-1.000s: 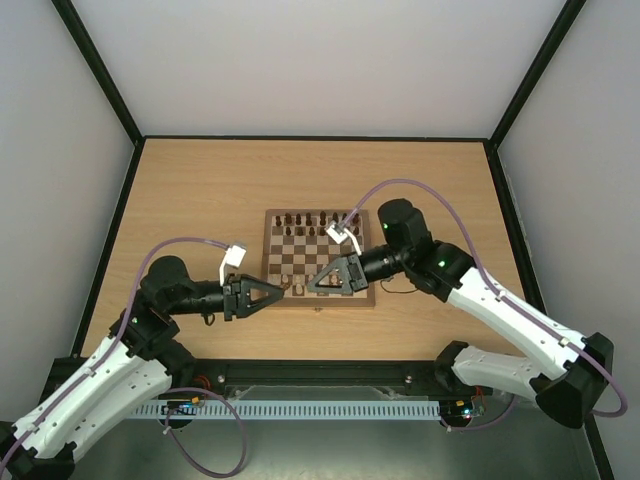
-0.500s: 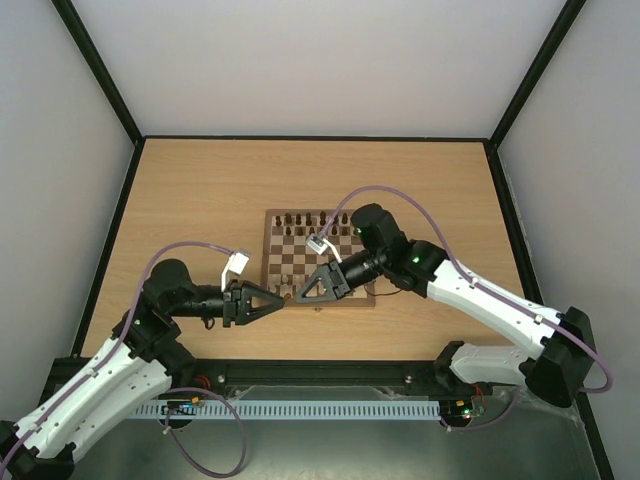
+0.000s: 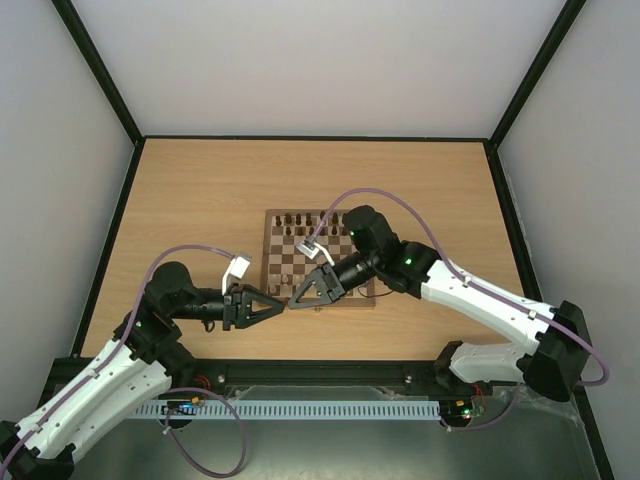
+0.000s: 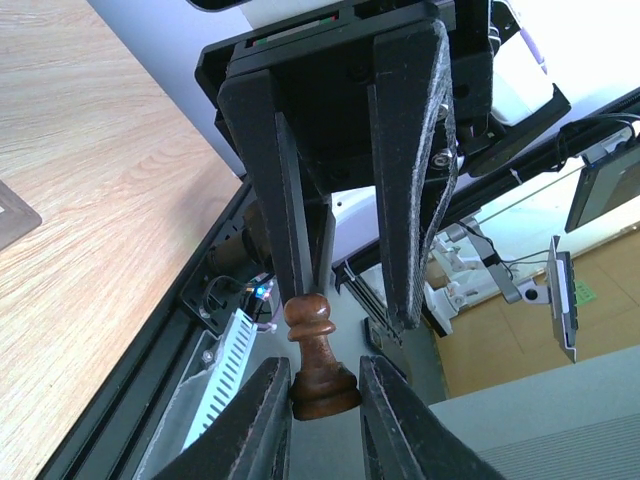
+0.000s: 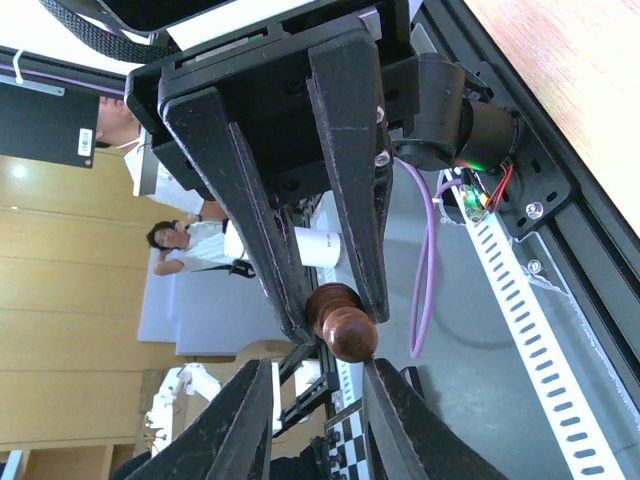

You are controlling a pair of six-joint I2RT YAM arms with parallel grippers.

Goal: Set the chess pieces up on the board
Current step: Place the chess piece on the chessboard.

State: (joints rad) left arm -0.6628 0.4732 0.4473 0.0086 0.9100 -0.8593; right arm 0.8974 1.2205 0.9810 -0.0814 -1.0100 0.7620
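- The left gripper point(image 4: 325, 375) is closed on the base of a dark pawn point(image 4: 318, 360). It holds the pawn in the air, with the head pointing away from it.
- The right gripper point(image 5: 318, 375) faces it tip to tip. Its jaws are wide apart and hold nothing, and the pawn's head lies just beyond its fingertips.
- Both meet above the near edge of the board point(image 3: 267, 255), close to its left corner.
- Dark pieces point(image 3: 300, 217) stand in the far rows.
- Risk: if the left jaws release before the right ones have closed, the pawn will fall and roll away.
- Risk: the round head is a poor place to pinch, so the pawn may slip or tilt.
- Risk: the fingertips are very close, and a small error may knock the pawn loose.
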